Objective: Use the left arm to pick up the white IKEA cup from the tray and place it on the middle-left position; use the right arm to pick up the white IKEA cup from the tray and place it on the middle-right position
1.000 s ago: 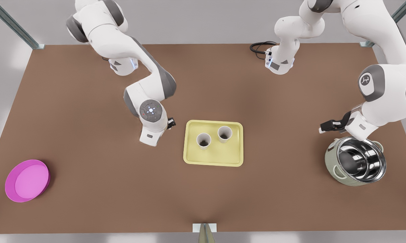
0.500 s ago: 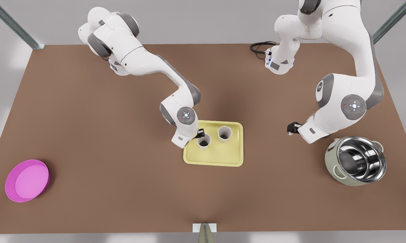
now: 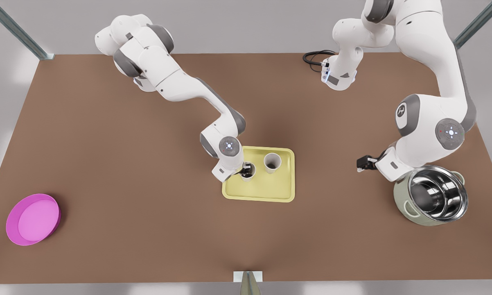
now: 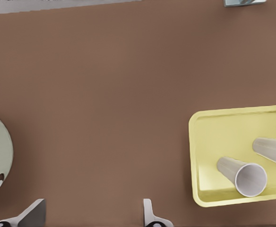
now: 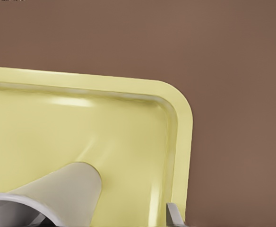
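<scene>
The brown table (image 3: 107, 143) spans the room, with two white arms reaching in from its far edge. At its centre lies the tray (image 3: 258, 197), pale yellow, flat, with rounded corners and a low raised rim. A steel-lined, pale green pot (image 3: 409, 213) stands at about 4 o'clock from the tray, and a round magenta dish (image 3: 33, 219) at about 8 o'clock, both well apart from it.

Two plain white cups stand upright on the tray, tapering to the base. One cup (image 3: 272, 162) is at 2 o'clock on the tray. The other cup (image 3: 249, 176) is at 10 o'clock.

The right gripper (image 3: 246, 168) is down at this second cup. Its visible finger (image 5: 173, 215) stands off the cup's wall, so nothing is gripped. The left gripper (image 3: 361, 164) hangs over bare table at 3 o'clock from the tray, just beside the pot, its fingers (image 4: 34, 215) spread wide and empty.
</scene>
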